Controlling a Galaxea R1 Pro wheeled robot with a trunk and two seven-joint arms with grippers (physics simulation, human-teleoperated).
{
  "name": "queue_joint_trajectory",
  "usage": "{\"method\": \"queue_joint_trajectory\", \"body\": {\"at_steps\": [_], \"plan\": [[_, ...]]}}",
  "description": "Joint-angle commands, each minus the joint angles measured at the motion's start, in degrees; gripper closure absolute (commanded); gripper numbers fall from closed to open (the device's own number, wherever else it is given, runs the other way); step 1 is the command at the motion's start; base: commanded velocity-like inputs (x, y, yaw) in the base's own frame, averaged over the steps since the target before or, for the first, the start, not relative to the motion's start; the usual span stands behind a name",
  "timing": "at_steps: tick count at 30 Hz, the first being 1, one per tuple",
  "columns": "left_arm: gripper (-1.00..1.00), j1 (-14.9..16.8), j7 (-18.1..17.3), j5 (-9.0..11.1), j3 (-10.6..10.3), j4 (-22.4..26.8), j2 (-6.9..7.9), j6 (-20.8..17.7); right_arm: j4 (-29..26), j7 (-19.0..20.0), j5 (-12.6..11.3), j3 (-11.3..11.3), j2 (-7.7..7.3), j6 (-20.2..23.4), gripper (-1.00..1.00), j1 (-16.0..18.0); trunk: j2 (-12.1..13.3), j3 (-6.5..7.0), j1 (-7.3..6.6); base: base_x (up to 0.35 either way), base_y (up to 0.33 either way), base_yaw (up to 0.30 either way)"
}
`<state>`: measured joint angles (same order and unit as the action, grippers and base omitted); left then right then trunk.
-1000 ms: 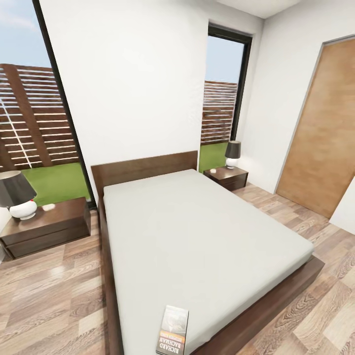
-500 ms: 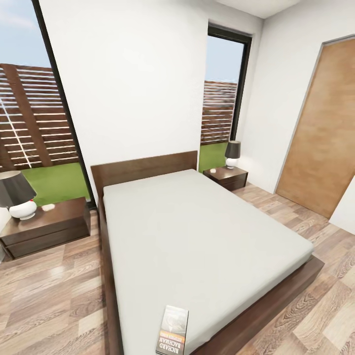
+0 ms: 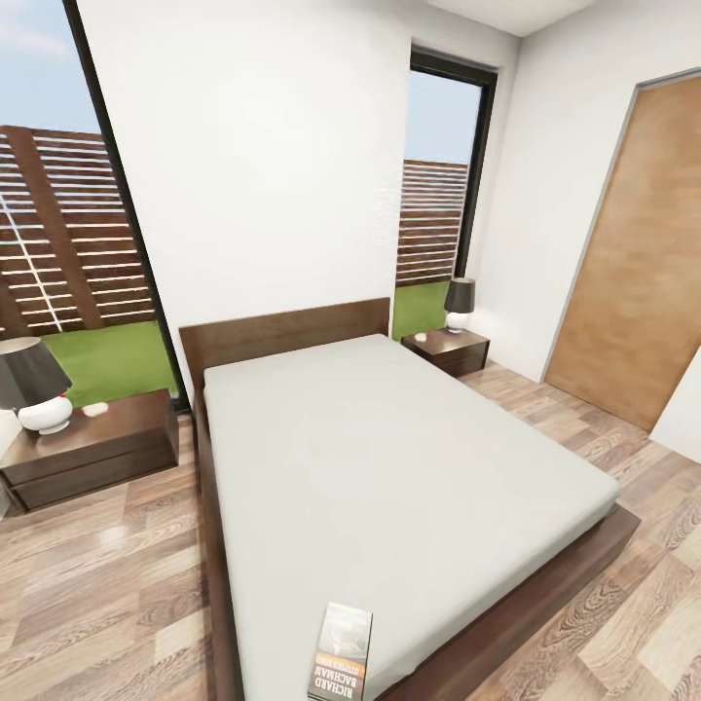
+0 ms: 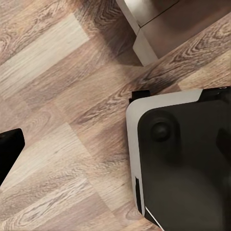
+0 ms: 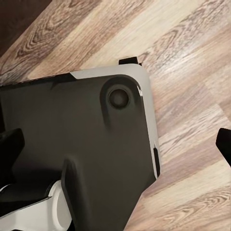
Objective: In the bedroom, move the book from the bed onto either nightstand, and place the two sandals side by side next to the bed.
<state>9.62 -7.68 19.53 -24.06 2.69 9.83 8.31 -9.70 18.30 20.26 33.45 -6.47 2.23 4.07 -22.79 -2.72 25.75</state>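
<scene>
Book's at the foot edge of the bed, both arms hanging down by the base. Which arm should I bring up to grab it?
Left, probably, by a small margin. The book lies slightly left of centre in the head view, on the side of the closer nightstand. Both wrist cameras face the floor.

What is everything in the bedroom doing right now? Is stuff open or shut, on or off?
book: closed, lying flat at the foot corner of the bed.
door: shut.
left nightstand: drawers shut, lamp upright on top.
far nightstand: drawers shut, lamp upright.
Lamps lit or not: cannot tell.
</scene>
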Motion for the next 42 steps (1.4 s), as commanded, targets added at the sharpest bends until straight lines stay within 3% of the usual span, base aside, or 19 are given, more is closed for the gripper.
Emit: {"method": "queue_joint_trajectory", "body": {"at_steps": [1,42], "plan": [[-1.0,0.05,-0.23,0.6,-0.47,-0.05,0.02,0.16,-0.11,0.33,0.48,0.51,0.01,0.23,-1.0,0.02,-0.13,-0.13,0.03,0.0,0.0,0.0],[-1.0,0.05,-0.23,0.6,-0.47,-0.03,0.02,0.22,-0.06,0.33,0.39,0.66,0.21,0.23,-1.0,0.04,-0.13,-1.45,0.03,0.0,0.0,0.08]]}}
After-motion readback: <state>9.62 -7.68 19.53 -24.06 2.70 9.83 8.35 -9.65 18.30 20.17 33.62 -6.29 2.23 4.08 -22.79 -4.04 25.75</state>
